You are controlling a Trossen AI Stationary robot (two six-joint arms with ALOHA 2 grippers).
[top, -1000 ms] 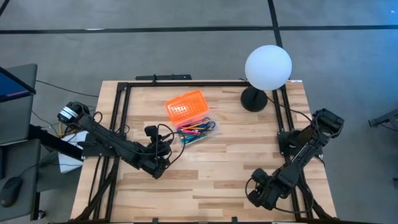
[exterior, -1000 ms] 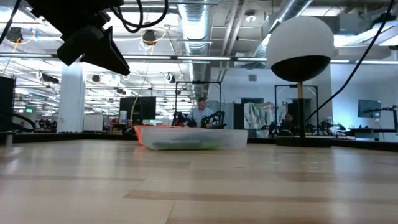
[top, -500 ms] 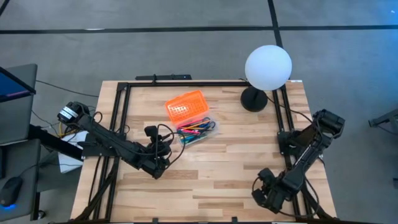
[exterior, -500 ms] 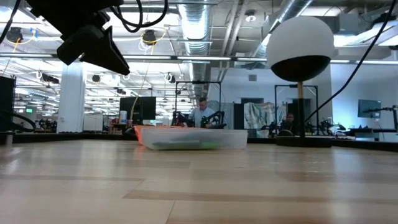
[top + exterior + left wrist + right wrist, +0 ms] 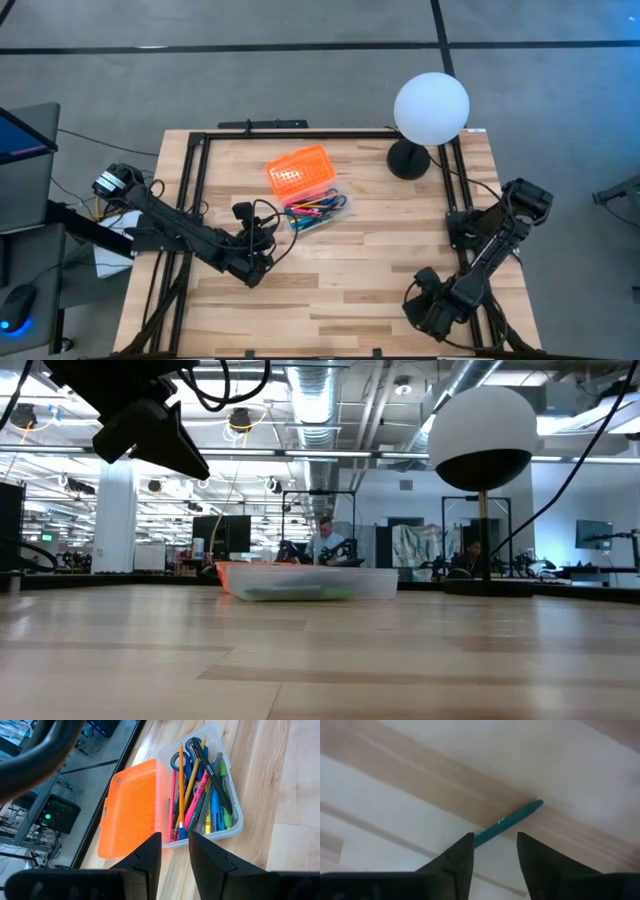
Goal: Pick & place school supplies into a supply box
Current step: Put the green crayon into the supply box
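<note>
Clear plastic supply box [image 5: 318, 212] with its ribbed orange lid [image 5: 298, 169] swung open is sitting on the wooden tabletop [image 5: 360, 270], toward the far edge, left of centre. Pens, pencils, markers [image 5: 200, 802] and blue-handled scissors [image 5: 182, 760] are lying lengthwise inside the clear tray in the left wrist view.

Left gripper [image 5: 175, 851] is hovering above the tabletop just near-left of the box, pointing at it; its fingers are standing a little apart, holding nothing.

Right gripper [image 5: 493, 851] is sitting over the tabletop's near right corner, well apart from the box. Its fingers are parted, and a teal pen [image 5: 512, 820] is lying flat on the wood just beyond the fingertips, not yet grasped.

White globe lamp [image 5: 431, 108] on a black round base [image 5: 407, 160] is standing at the far right corner.

In the low view the box [image 5: 305, 581] is showing mid-distance, and a person [image 5: 323, 541] is sitting in the room behind it.
</note>
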